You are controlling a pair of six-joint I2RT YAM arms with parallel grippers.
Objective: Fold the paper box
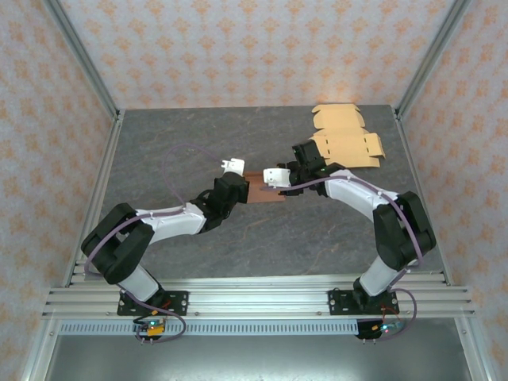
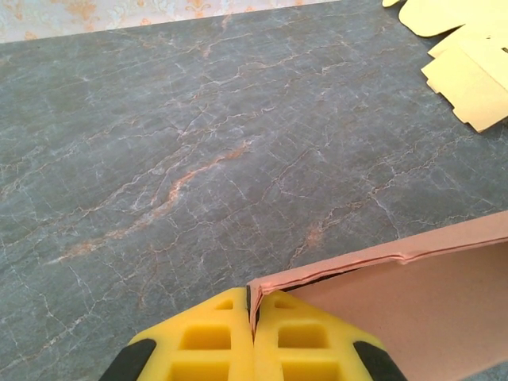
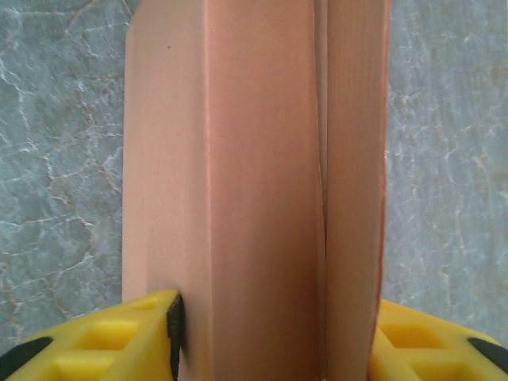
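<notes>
Grey stone-patterned table (image 1: pixel 262 246): it is carrying the whole work area, with both arm bases sitting at its near edge.

Left arm (image 1: pixel 159 226) and right arm (image 1: pixel 373 202): both are reaching inward and meeting near the table's middle.

Flat tan cardboard blanks (image 1: pixel 345 135): they are lying stacked at the far right of the table, well apart from both grippers. They are also showing at the top right corner of the left wrist view (image 2: pixel 468 75).

Paper box (image 1: pixel 266 193): this pinkish-brown, partly folded piece is sitting between the two grippers at the table's centre. Whether it is touching the surface cannot be told.

Left gripper (image 2: pixel 252 305): its yellow fingers (image 2: pixel 206 341) are pressing together, clenching a thin corner edge of the paper box (image 2: pixel 413 302), whose panel is running off to the right of the jaws.

Right gripper (image 3: pixel 270 317): its jaws are straddling the paper box (image 3: pixel 262 159) across its width. One finger (image 3: pixel 119 333) is bearing on the box's left face and the other on its right edge, grasping it. A seam between two panels is running lengthwise away from the jaws.
</notes>
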